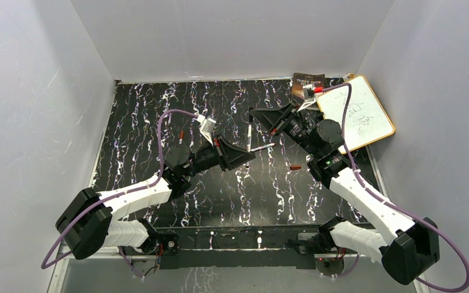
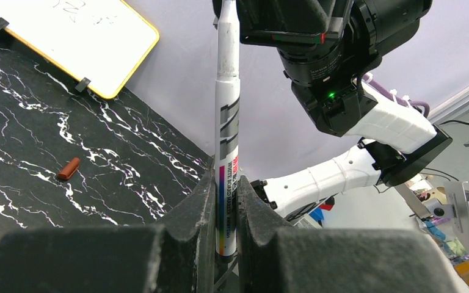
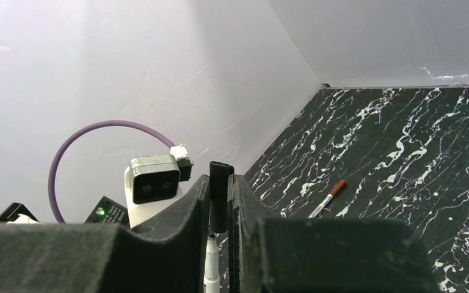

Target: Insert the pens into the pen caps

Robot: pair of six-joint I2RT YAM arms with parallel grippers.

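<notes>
The pen (image 2: pixel 227 122) stands up above the bench (image 1: pixel 140 122), a slim white marker with grey and coloured print on its barrel. The left end effector (image 2: pixel 227 183) is clamped on its lower barrel, one finger against each side. The barrel narrows near the top and runs up to the right arm's wrist, which hangs over it in the left wrist view.

At that end is the black cap (image 3: pixel 220 196), pinched upright between the closed fingers of the right end effector (image 3: pixel 220 183). The pen's narrow white nose comes up right beneath the cap, in line with it. From the right wrist view I can't quite tell whether the tip is already inside the cap's mouth or only touching it.

A loose reddish-brown cap (image 2: pixel 69 168) lies on its side on the dark marbled bench, well apart from both arms. Over towards the corner, a second pen (image 3: pixel 325 200) lies flat on the bench with a reddish cap on its far end.

A yellow-framed whiteboard (image 2: pixel 67 30) with scribbles on it rests at the bench's far right corner, against the wall.
</notes>
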